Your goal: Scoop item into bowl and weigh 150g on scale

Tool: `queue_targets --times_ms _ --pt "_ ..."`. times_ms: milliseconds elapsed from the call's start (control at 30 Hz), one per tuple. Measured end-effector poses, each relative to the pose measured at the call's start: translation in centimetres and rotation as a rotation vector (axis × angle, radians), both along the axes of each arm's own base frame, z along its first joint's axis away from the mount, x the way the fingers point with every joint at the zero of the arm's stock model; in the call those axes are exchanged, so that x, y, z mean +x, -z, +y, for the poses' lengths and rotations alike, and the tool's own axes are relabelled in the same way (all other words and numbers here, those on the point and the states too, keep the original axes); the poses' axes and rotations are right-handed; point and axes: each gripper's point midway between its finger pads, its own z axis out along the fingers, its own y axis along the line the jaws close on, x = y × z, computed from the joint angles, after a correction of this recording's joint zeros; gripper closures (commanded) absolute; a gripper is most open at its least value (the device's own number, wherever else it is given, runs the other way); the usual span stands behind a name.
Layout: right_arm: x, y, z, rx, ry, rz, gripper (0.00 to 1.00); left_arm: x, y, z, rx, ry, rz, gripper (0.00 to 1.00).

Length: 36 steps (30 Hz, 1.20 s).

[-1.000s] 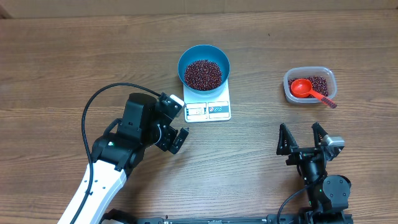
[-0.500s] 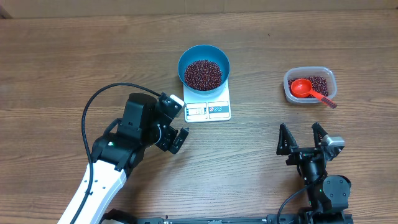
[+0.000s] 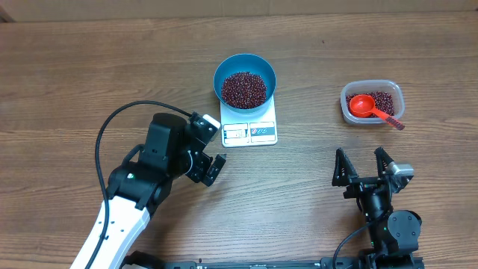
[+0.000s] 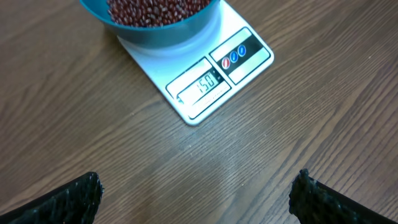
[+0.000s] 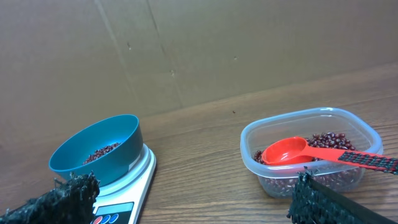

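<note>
**Both tools open and empty; beans sit in the bowl on the scale**

The left tool (image 3: 216, 147) hangs well above the brown wood-grain worktop (image 3: 75, 75). Its two black fingers are spread as wide as they go and there is nothing between them. It points toward the display end of the small flat white rectangular kitchen scale (image 3: 250, 133), near it but clear of it. In the left wrist view the display (image 4: 205, 84) reads 150.

On the far part of the scale stands the round, deep, bright blue plastic bowl (image 3: 222, 71). It holds a loose heap of small dark red-brown beans (image 3: 244, 88).

The right tool (image 3: 362, 163) is at the near edge of the worktop, well apart from the scale. Its fingers are fully parted too, and it grips nothing.

Beyond it, to the right of the scale, is a clear rounded-rectangular plastic tub (image 3: 396, 91) with more of the same beans in it. A red plastic scoop (image 3: 362, 105) lies in the tub with its cup on the beans. Its handle (image 3: 391, 119) reaches out over the tub's rim toward the right tool's side.
</note>
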Motion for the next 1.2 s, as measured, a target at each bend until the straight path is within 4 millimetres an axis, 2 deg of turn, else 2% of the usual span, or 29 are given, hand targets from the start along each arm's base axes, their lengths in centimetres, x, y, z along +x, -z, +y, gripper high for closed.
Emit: queue_targets --times_ms 167,367,733,833,1200 --pt "0.0 0.0 0.0 0.0 0.001 0.0 0.0 -0.2 -1.1 0.1 -0.014 -0.003 -0.036 0.0" --pt "0.0 0.0 0.0 0.0 0.001 0.0 0.0 0.4 -2.9 1.4 -0.036 -0.047 -0.101 0.0" --pt "0.0 0.0 0.0 0.0 0.001 0.0 0.0 1.4 -7.2 4.9 -0.125 -0.17 -0.397 0.0" --pt "0.0 0.0 0.0 0.0 0.0 0.0 0.0 0.9 -7.7 5.8 -0.143 -0.192 -0.464 0.0" --pt "0.0 0.0 0.0 0.0 0.001 0.0 0.0 -1.1 -7.2 8.7 -0.182 -0.29 -0.621 0.01"
